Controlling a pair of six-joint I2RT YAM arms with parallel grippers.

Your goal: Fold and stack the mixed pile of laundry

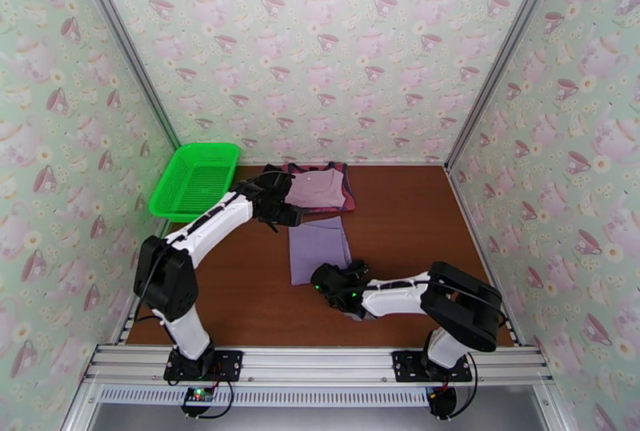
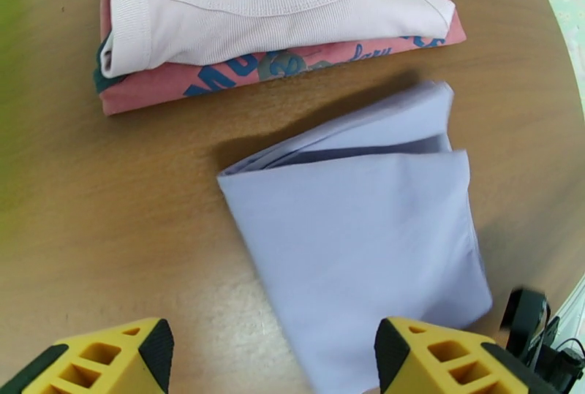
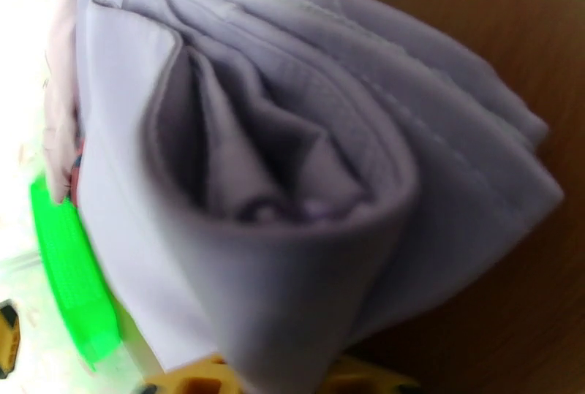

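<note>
Bunched right up against the right wrist lens is the lavender shirt, its folded layers rolled and puckered at the near end. From where I stand, the right claw is clenched on that end, and bits of its yellow fingers peek out beneath the cloth. The rest of the garment lies flat as a folded rectangle near the middle of the tabletop, with its long side running toward the far edge.

Just beyond it, across a narrow strip of bare wood, a small stack sits at the far edge, a little left of centre. A pale pink shirt lies folded on top of the dusty-red tank top, whose blue print and dark trim show along the near side.

The left claw hangs above the tabletop by the lavender shirt's left side, close to the stack. Its jaws are spread wide and nothing is between them.

A green mesh basket sits at the far-left corner, apart from the stack.
</note>
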